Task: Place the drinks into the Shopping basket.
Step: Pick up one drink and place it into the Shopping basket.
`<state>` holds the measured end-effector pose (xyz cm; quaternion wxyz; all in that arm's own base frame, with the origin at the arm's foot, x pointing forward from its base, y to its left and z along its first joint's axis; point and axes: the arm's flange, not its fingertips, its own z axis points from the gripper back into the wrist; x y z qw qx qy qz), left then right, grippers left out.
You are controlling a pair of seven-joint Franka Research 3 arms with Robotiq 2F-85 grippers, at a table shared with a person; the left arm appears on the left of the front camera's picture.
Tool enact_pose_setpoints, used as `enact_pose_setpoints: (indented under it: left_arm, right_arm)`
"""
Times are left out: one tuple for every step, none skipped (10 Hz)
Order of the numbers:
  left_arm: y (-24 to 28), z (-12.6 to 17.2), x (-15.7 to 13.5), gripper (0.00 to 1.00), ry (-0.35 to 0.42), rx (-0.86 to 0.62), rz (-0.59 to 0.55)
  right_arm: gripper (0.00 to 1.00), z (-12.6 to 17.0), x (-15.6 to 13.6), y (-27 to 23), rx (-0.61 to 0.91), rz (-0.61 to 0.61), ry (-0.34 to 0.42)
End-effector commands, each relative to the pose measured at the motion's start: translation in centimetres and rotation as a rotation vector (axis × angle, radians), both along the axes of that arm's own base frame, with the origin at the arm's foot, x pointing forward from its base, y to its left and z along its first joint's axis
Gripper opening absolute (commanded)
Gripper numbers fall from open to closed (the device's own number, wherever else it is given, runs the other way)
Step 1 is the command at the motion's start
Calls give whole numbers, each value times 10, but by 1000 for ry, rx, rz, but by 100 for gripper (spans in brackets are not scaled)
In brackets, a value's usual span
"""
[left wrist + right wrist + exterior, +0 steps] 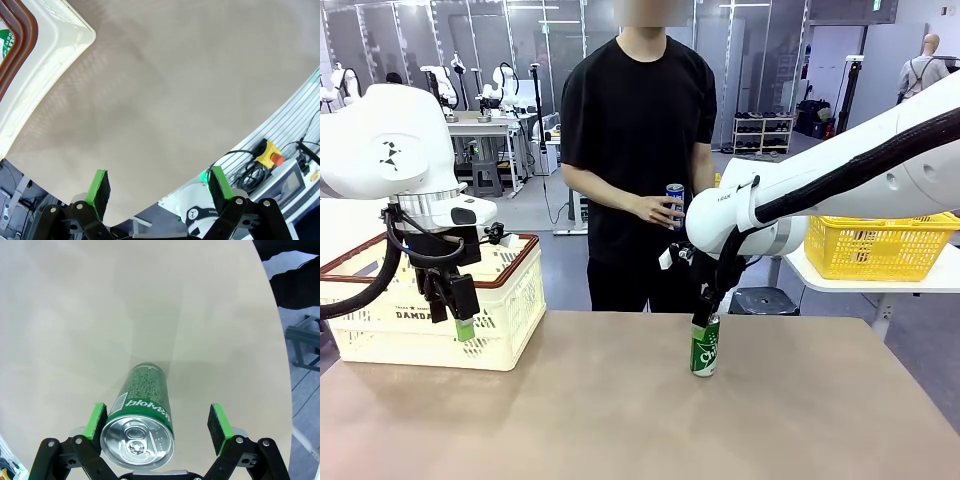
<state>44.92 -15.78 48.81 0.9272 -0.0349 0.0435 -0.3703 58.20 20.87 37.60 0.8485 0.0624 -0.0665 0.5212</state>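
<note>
A green drink can (705,346) stands upright on the tan table, right of centre. My right gripper (704,314) hangs just over its silver top. In the right wrist view the can (145,395) sits between the open fingers of the right gripper (157,421), closer to the left pad (95,420), with a gap to the other pad. The person at the far side holds a blue and white can (675,203) in one hand. My left gripper (453,322) is open and empty, pointing down in front of the cream Shopping basket (510,330). The left wrist view shows that gripper (159,185) over bare table beside the basket's corner (45,60).
A yellow mesh basket (880,245) sits on a white side table at the right. A bit of green print (6,42) shows inside the cream basket's brown rim. An emergency stop button (272,155) and cables lie beyond the table's near edge.
</note>
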Motion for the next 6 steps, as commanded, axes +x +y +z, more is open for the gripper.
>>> enact_pose_setpoints:
  left_arm:
    - [1, 2, -1, 100, -4, -2, 2]
    - [1, 2, -1, 100, -4, -2, 2]
    - [1, 2, -1, 100, -4, -2, 2]
    - [1, 2, -1, 100, -4, -2, 2]
    - [1, 2, -1, 100, -4, -2, 2]
    - [1, 2, -1, 100, -4, -2, 2]
  right_arm:
    - [100, 2, 6, -2, 13, 30, 38]
    - [91, 1, 7, -2, -4, 18, 43]
    - [85, 0, 8, -2, -20, 17, 33]
    - [76, 0, 8, -1, -29, 15, 33]
    - [70, -1, 9, -2, -32, 14, 31]
    - [61, -2, 9, -1, -37, 15, 28]
